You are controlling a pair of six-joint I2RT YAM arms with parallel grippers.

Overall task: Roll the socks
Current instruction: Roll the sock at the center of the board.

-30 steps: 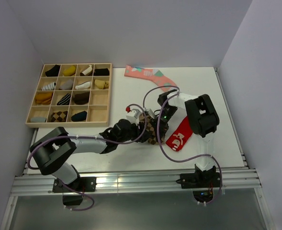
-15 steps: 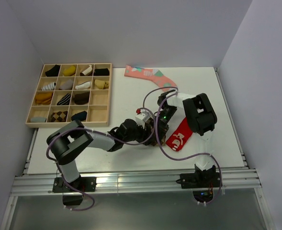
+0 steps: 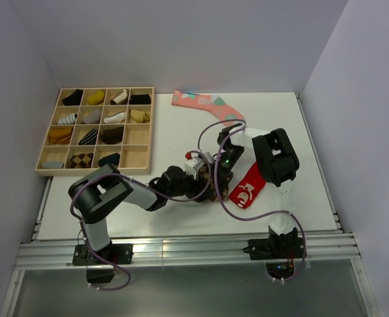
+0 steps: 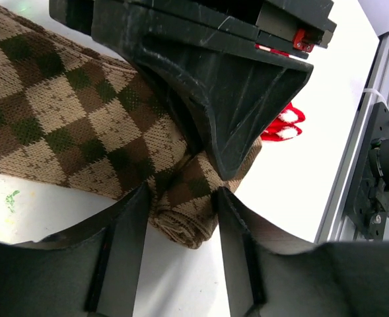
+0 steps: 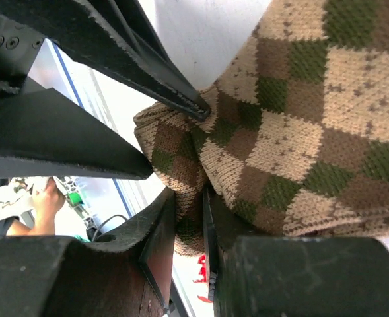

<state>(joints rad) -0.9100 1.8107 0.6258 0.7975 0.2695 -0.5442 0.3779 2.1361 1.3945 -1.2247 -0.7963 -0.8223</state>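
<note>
The brown-and-tan argyle sock (image 4: pixel 82 119) lies on the white table, mostly hidden under both grippers in the top view (image 3: pixel 212 187). Its end is rolled into a small tight roll (image 4: pixel 184 221). My left gripper (image 4: pixel 181 191) is closing on that roll, one finger on each side. My right gripper (image 5: pixel 189 198) is shut on a fold of the same sock (image 5: pixel 293 132). Its black body (image 4: pixel 214 79) sits just above the roll in the left wrist view. The two grippers meet over the sock near the table's middle (image 3: pixel 214 173).
A red sock with a white figure (image 3: pixel 247 188) lies just right of the grippers. A pink sock with teal patches (image 3: pixel 204 104) lies at the back. A wooden compartment tray (image 3: pixel 152 125) with rolled socks stands at the left. The table's metal rail (image 4: pixel 379 165) is near.
My left arm has swung its elbow in and the left gripper has moved right, closing in on the sock's end under the right gripper. The right gripper has barely moved.
</note>
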